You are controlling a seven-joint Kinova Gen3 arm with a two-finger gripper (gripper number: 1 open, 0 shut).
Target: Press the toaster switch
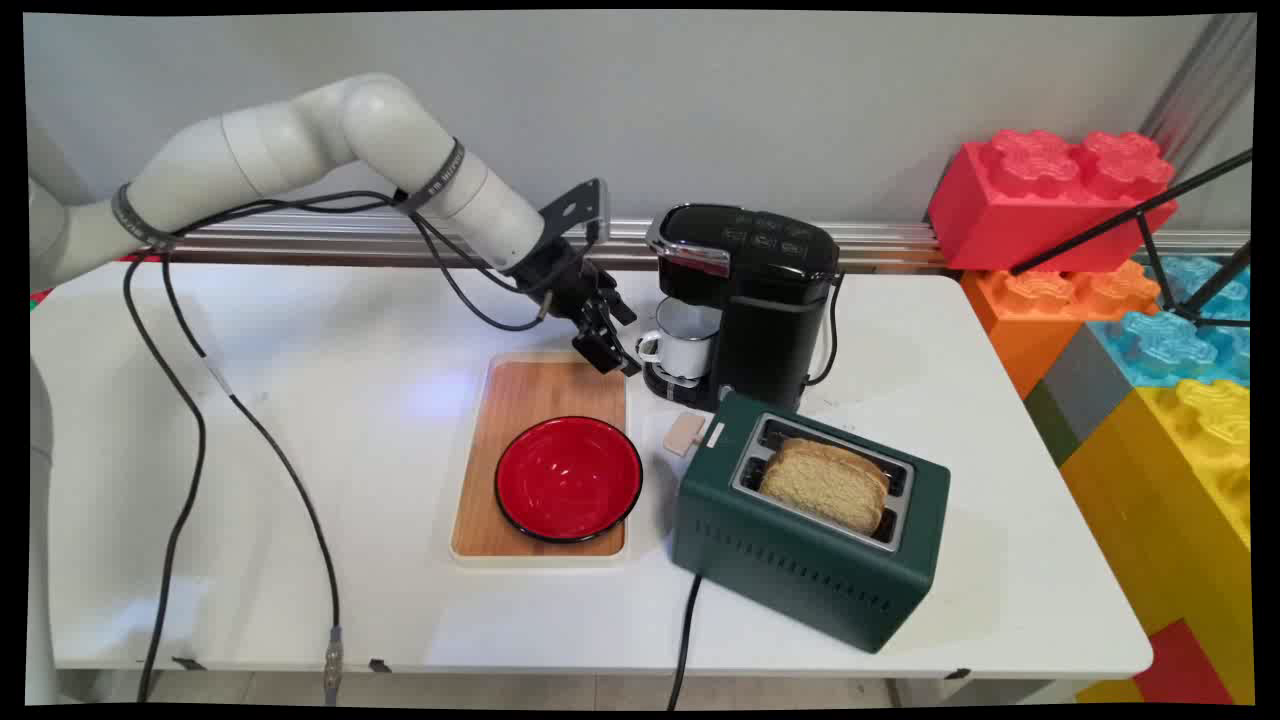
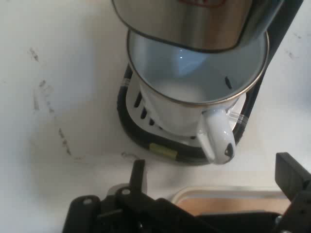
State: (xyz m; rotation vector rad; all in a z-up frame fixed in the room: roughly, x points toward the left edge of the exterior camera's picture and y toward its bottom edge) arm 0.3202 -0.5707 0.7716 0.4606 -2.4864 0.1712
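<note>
where claw [image 1: 612, 355] gapes, mug [image 1: 683, 340] just beyond, untouched.

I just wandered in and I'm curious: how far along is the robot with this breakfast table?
Looks done: the mug sits under the coffee maker, bread stands in the toaster, and the red bowl lies on the wooden tray. In hand: nothing; the gripper is open and empty, just beside the mug's handle. Left: the mug is not yet grasped; beyond that I cannot tell.
</note>
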